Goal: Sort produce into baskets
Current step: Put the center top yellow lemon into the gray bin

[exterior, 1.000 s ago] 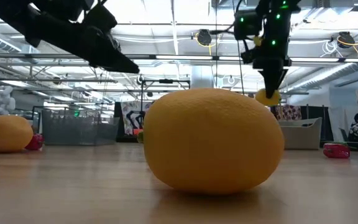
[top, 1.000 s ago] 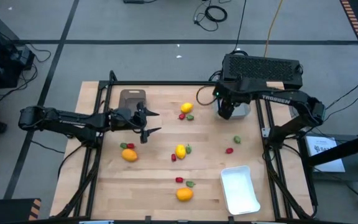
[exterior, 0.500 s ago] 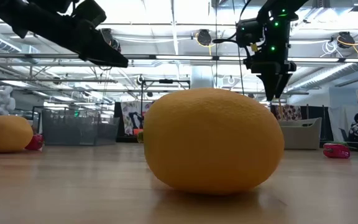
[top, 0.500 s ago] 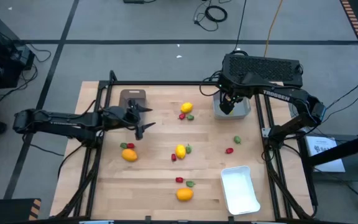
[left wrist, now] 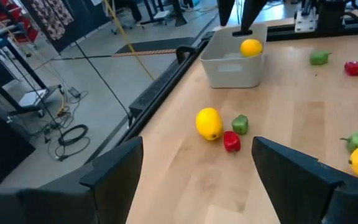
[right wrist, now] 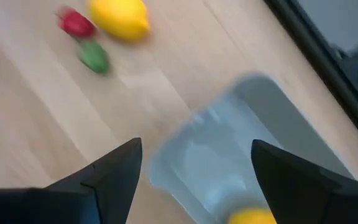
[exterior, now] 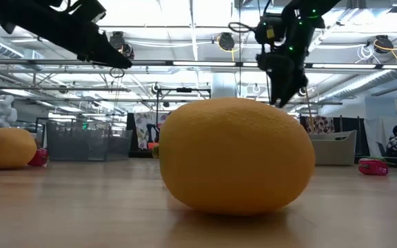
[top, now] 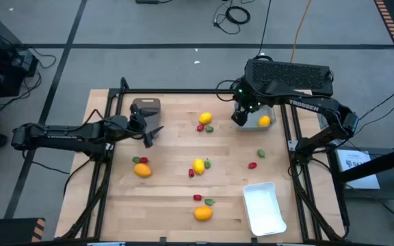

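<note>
Just dropped from right claw (top: 239, 117), now wide and empty: yellow citrus (top: 264, 121) inside grey-blue basket (top: 272, 111), upper right; one piece sorted.

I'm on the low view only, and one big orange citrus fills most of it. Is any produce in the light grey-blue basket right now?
Observer: Yes. One yellow citrus lies inside the light grey-blue basket.
Operator: Where's the right gripper?
Observer: The right gripper is open and holds nothing. It is above the basket's edge on the side toward the middle of the table.
Operator: And the left one?
Observer: The left gripper is open with nothing in it, just beside the brown-grey basket.
</note>
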`<act>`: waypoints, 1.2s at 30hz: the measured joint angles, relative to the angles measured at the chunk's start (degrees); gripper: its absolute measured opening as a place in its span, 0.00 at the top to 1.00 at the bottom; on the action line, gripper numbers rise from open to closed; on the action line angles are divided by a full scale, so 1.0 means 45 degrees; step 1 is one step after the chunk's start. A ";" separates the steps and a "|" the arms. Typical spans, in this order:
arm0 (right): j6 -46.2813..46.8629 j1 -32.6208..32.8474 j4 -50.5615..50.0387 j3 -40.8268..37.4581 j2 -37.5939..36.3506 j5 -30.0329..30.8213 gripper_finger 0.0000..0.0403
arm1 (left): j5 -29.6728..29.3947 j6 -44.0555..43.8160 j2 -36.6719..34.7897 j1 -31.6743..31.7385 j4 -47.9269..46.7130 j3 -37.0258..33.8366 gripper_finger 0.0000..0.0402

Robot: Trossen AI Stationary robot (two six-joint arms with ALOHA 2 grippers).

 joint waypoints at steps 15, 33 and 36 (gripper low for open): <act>-0.4902 0.1538 0.4833 0.1452 0.3393 -0.0874 0.27 | 0.0014 0.0329 -0.0028 0.0110 0.0074 -0.0169 0.23; -0.7293 0.1431 -0.0959 0.8097 0.9483 -0.0812 0.27 | 0.0835 0.0349 -0.0018 0.1140 0.0064 -0.0464 0.23; -0.7461 0.1375 -0.1763 0.9029 1.0235 -0.0699 0.27 | 0.0854 0.0349 -0.0018 0.1142 0.0049 -0.0461 0.23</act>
